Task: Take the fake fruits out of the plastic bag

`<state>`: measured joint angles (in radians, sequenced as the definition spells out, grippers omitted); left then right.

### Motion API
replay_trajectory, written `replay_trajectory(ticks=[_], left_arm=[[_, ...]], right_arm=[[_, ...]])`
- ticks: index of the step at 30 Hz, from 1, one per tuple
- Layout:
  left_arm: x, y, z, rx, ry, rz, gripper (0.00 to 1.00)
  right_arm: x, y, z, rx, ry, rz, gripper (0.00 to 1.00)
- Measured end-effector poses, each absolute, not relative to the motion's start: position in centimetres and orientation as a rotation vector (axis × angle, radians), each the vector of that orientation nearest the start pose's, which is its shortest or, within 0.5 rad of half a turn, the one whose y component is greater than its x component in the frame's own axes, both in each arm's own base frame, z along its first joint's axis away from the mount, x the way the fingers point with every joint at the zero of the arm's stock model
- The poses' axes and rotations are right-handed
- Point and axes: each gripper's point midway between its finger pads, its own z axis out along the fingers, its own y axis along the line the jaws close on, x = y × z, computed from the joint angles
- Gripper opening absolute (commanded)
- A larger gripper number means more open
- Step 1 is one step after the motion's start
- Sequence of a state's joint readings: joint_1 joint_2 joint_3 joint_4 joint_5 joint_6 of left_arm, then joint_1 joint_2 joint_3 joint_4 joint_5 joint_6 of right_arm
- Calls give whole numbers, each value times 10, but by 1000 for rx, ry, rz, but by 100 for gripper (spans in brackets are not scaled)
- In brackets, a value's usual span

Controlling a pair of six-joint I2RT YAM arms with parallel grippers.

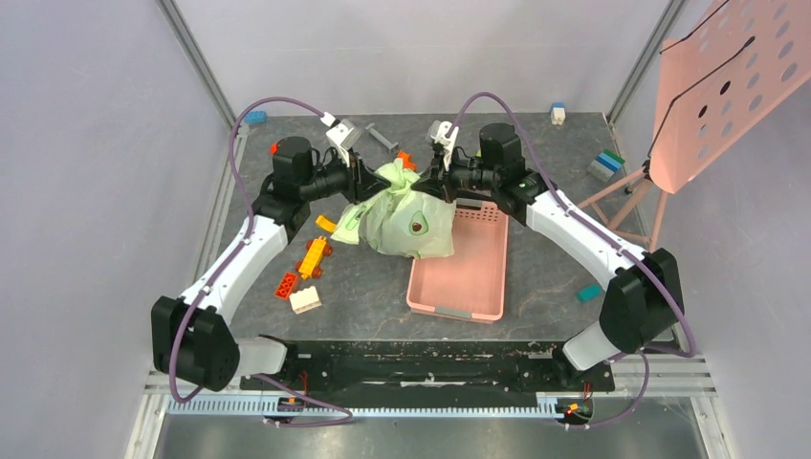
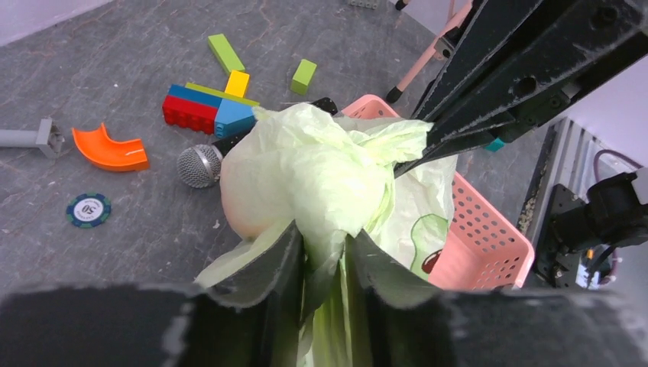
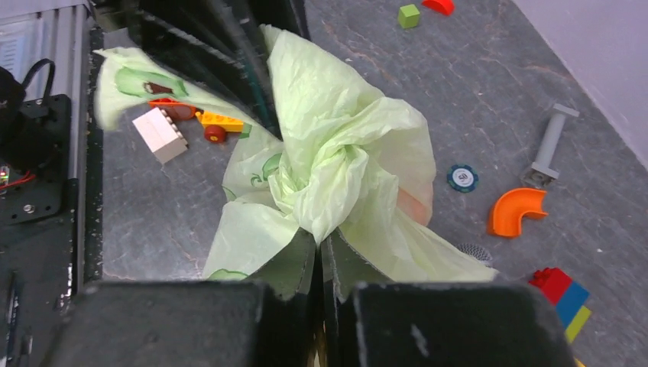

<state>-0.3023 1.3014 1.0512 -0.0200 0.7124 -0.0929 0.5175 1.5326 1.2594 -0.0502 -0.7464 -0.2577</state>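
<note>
My left gripper (image 2: 325, 252) and right gripper (image 3: 319, 252) each pinch a fold of the plastic bag (image 1: 406, 218), jaws narrow on it. The bunched bag bulges at the far-left corner of the pink basket (image 1: 469, 282), overlapping its rim

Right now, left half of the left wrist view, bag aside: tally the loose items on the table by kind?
Green blocks: 2
Yellow block: 1
Red-blue-green block stack: 1
Orange curved piece: 1
Poker chip: 1
Microphone: 1
Grey peg: 1
Total: 8
</note>
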Motion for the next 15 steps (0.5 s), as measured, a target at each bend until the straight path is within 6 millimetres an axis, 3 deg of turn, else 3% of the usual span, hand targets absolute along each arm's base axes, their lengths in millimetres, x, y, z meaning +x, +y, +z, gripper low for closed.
replay_trajectory(ticks=[3, 6, 11, 14, 15], left_arm=[[334, -228, 272, 701, 1733, -926, 74], [333, -228, 275, 705, 1723, -924, 79], [332, -228, 282, 709, 1698, -920, 75], [332, -228, 283, 710, 1690, -918, 65], [332, -228, 283, 709, 1689, -918, 55]], right_arm=[[338, 317, 264, -1145, 1513, 862, 0], [338, 315, 268, -1126, 1507, 851, 0], [332, 314, 281, -1110, 1470, 859, 0], [328, 315, 284, -1118, 1455, 882, 0], [327, 316, 284, -1123, 1452, 891, 0]])
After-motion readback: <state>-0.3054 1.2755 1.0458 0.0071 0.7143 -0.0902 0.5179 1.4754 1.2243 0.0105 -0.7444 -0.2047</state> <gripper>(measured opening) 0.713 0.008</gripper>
